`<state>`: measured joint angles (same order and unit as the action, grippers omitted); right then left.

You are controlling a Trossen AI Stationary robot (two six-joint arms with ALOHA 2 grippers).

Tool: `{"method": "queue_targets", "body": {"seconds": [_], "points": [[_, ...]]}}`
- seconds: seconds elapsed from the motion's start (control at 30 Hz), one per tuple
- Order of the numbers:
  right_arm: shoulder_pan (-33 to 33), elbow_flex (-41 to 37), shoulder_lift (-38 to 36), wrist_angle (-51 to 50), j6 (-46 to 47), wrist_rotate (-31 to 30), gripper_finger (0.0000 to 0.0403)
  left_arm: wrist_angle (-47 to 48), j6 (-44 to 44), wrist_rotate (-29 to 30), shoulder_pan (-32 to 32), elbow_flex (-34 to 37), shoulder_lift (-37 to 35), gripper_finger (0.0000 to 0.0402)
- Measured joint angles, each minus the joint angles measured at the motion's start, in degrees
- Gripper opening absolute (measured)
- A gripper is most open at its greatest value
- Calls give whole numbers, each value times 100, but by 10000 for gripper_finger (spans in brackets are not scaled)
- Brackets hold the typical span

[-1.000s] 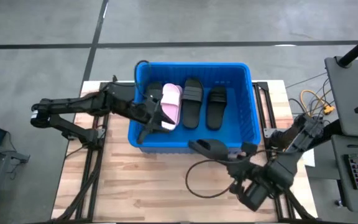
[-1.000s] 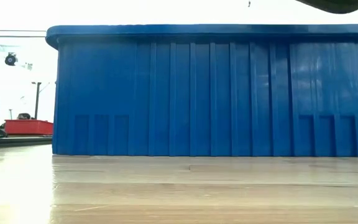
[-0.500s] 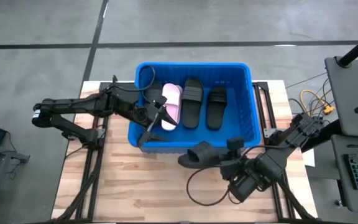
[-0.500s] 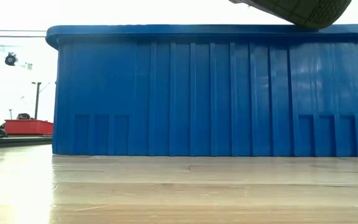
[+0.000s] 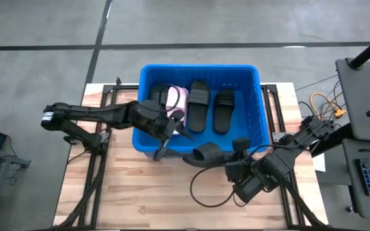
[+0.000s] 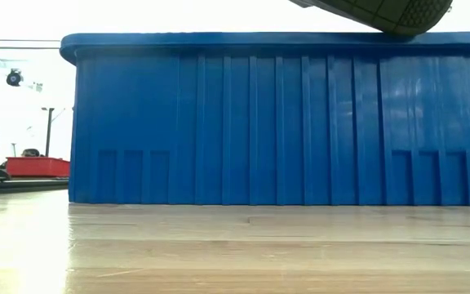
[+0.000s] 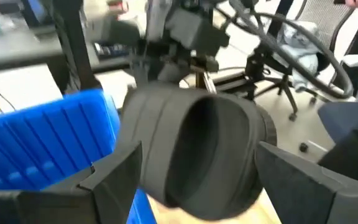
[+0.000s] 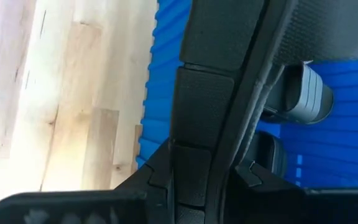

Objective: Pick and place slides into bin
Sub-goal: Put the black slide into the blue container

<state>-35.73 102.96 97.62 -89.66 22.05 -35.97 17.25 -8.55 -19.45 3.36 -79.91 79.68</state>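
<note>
Blue bin [image 5: 252, 109] sits at the far-middle of the wood worktop [image 5: 140, 199]. Inside it, seen from above: a pink slide [image 5: 178, 102] on the left, partly covered by the left arm, then two black slides [image 5: 199, 106] side by side to its right, soles down. Right gripper [image 5: 233, 156] is at the bin's near wall, fingers clamped on another black slide [image 5: 207, 154] that hangs over the near rim, w/ its toe end pointing left. Low view shows that slide's treaded sole [image 6: 382, 12] just above the rim at upper right, tilted. Right wrist view: fingers [image 8: 185, 168] pinch the slide's edge, ribbed blue wall beside it, two slides in the bin visible past it. Left gripper [image 5: 166, 131] is above the bin's near-left corner, close to the held slide; left wrist view looks straight into the strap opening of that slide [image 7: 197, 149], its own fingers [image 7: 114, 177] spread wide either side, not touching it. The right arm's own black cable [image 5: 204, 189] loops above the worktop in front of the arm.
</note>
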Motion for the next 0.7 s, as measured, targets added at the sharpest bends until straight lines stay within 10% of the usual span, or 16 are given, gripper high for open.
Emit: {"method": "queue_targets", "body": {"seconds": [0.7], "points": [[17,-7,-4,43,-578,33,66,-1554,-529,-308,46,12,955,286]]}}
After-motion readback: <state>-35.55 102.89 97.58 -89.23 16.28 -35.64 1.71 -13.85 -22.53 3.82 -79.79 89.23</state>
